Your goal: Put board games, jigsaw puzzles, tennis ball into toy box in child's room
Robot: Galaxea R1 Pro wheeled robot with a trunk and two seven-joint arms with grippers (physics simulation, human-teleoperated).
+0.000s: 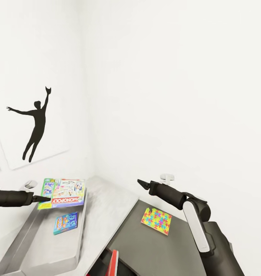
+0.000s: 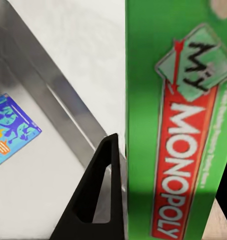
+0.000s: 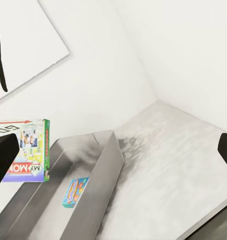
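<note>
The left end effector (image 1: 46,199) reaches in from the left and pinches the Monopoly box (image 1: 63,193) by its near edge, holding it in the air over the far end of the toy box (image 1: 34,245). In the left wrist view the green side of the Monopoly box (image 2: 176,125) lies flat against one black finger (image 2: 101,195), with the tray's wall and floor below it.

The toy box, a shallow grey tray, sits on the pale speckled part of the desk (image 1: 107,207), close to the white wall. A small blue board game (image 1: 66,223) lies flat on the tray's floor, below and nearer than the held box; it also shows in the right wrist view (image 3: 75,192) and at the edge of the left wrist view (image 2: 8,131).

The right end effector (image 1: 142,184) hangs above the lower dark-grey section of the desk, holding nothing; I cannot tell whether its fingers are spread or pressed together. A jigsaw puzzle box (image 1: 156,220) lies flat on that dark section, just below the right arm. A red object (image 1: 114,262) stands at the near edge of the dark section, only partly visible.

A black silhouette picture (image 1: 33,124) hangs on the left wall.
</note>
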